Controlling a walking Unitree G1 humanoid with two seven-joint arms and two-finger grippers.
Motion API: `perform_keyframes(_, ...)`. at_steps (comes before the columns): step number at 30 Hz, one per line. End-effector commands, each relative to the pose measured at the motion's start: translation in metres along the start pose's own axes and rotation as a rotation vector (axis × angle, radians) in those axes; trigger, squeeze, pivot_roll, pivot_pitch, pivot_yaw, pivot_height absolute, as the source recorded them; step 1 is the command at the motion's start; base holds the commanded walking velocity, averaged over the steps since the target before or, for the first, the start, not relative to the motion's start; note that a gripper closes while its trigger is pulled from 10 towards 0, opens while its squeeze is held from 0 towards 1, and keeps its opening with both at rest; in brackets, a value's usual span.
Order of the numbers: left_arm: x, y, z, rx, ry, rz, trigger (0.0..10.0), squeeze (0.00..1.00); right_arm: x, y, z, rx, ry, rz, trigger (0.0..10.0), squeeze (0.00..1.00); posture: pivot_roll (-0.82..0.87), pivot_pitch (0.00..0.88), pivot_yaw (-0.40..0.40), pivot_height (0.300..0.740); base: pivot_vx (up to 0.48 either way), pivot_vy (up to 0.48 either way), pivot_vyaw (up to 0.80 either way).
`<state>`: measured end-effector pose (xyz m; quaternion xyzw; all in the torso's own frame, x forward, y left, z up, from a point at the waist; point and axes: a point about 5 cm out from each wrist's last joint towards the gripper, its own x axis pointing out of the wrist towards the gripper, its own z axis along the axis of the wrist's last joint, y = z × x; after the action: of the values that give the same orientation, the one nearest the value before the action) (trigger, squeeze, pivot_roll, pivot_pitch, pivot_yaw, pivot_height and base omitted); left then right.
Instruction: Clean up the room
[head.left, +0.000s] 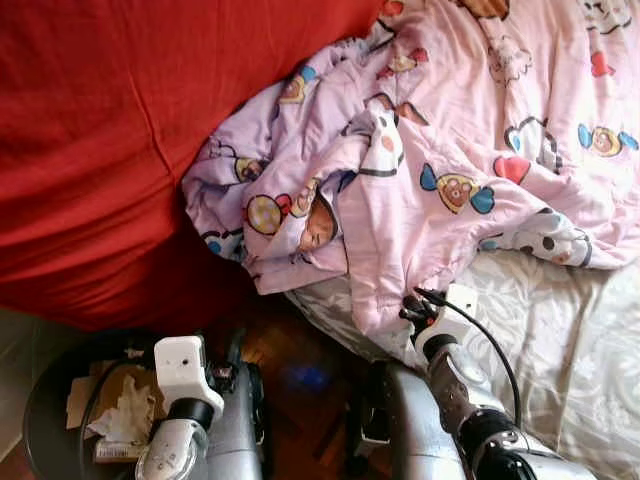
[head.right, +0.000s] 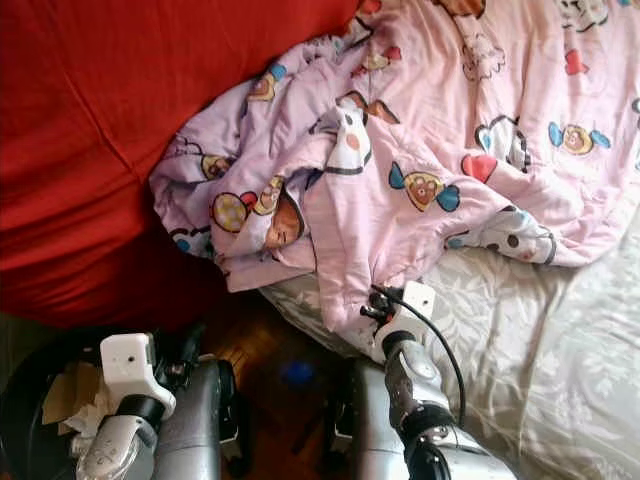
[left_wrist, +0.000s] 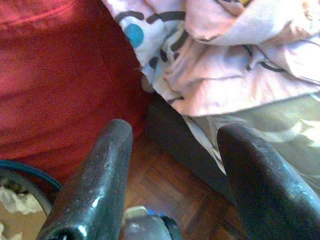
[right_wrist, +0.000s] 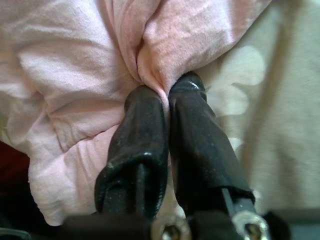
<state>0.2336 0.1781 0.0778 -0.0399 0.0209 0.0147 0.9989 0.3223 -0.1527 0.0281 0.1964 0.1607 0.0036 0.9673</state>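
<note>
evidently the step in hand is straightening the bedding: the right gripper (right_wrist: 162, 92) is pinched tight on a fold at the lower edge of the pink quilt (head.left: 470, 150), which lies bunched across the bed's pale sheet (head.left: 580, 330) and spills toward the red cover (head.left: 110, 130). the next move likely calls for a steady pull to spread it flat. the left gripper (left_wrist: 175, 145) hangs spread and empty over the wood floor (left_wrist: 175, 185), near a bin (head.left: 45, 400) of paper scraps. the quilt looks soft, crumpled, cartoon-printed.

A quilt (head.left: 450, 150) lies on the bed (head.left: 570, 340), a bin (head.left: 50, 420) at its left.
</note>
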Motion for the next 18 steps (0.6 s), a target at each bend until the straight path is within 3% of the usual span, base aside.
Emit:
perform_keyframes(1, 0.0, 0.009, -0.012, -0.009, 0.037, 0.034, 10.0, 0.0, -0.008, -0.017, -0.009, -0.013, 0.014, -0.043, 0.0, 0.0, 0.16, 0.301, -0.055, 0.623, 0.0, 0.0, 0.0)
perform_keyframes(10, 0.034, 0.022, -0.016, -0.015, 0.036, 0.055, 10.0, 0.0, -0.012, -0.036, 0.013, -0.101, -0.102, -0.078, 0.0, 0.0, 0.12, 0.129, -0.021, 0.623, 0.0, 0.0, 0.0)
perform_keyframes(11, 0.037, 0.023, -0.016, -0.014, 0.037, 0.054, 10.0, 0.0, -0.014, -0.038, 0.015, -0.116, -0.117, -0.081, 0.7, 0.0, 0.11, 0.122, -0.018, 0.623, 0.0, 0.0, 0.0)
perform_keyframes(12, 0.037, 0.023, -0.016, -0.014, 0.037, 0.054, 10.0, 0.0, -0.014, -0.038, 0.015, -0.116, -0.117, -0.081, 0.7, 0.0, 0.11, 0.122, -0.018, 0.623, 0.0, 0.0, 0.0)
perform_keyframes(13, 0.042, 0.025, -0.017, -0.011, 0.04, 0.052, 10.0, 0.0, -0.015, -0.041, 0.018, -0.148, -0.134, -0.092, 10.0, 0.0, 0.09, 0.092, 0.002, 0.623, 0.0, 0.0, 0.0)
perform_keyframes(18, 0.051, 0.031, -0.016, -0.002, 0.038, 0.054, 10.0, 0.0, -0.021, -0.051, 0.026, -0.194, -0.197, -0.109, 10.0, 0.0, 0.07, 0.058, 0.017, 0.623, 0.0, 0.0, 0.0)
